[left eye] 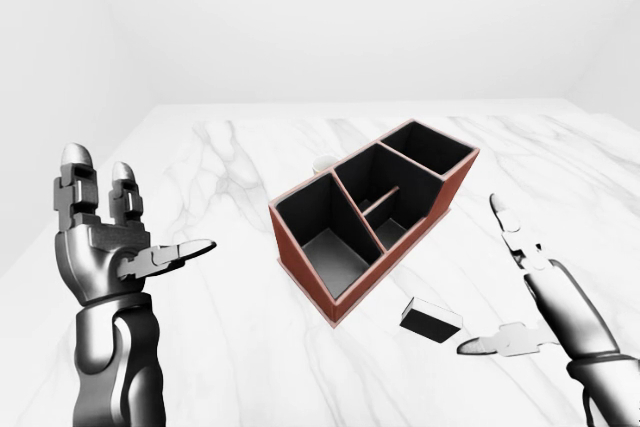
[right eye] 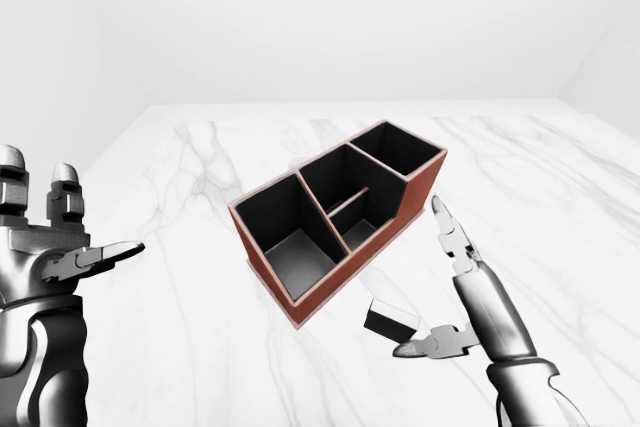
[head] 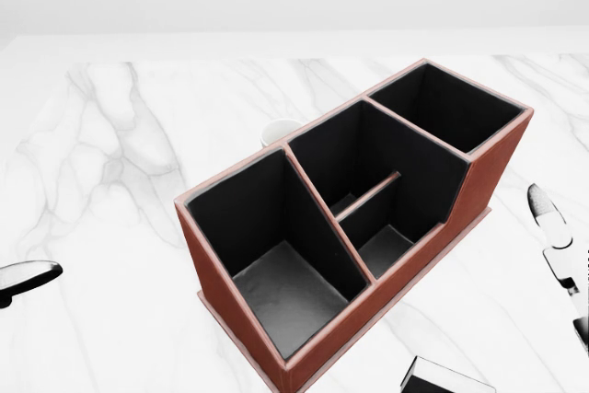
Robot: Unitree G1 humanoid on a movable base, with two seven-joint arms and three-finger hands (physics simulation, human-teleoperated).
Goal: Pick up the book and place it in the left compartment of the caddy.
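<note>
White marble table (left eye: 200, 347) in a plain white room. The book (left eye: 431, 319) stands upright just right of the caddy (left eye: 372, 212), near the open right hand (left eye: 520, 287). Left hand (left eye: 110, 237) is open too.

White marble tabletop (left eye: 250, 367), plain white walls (left eye: 320, 17)

Caddy (head: 479, 172) compartments stand open-topped; bare marble table (left eye: 200, 367) surrounds the book (left eye: 431, 320).
</note>
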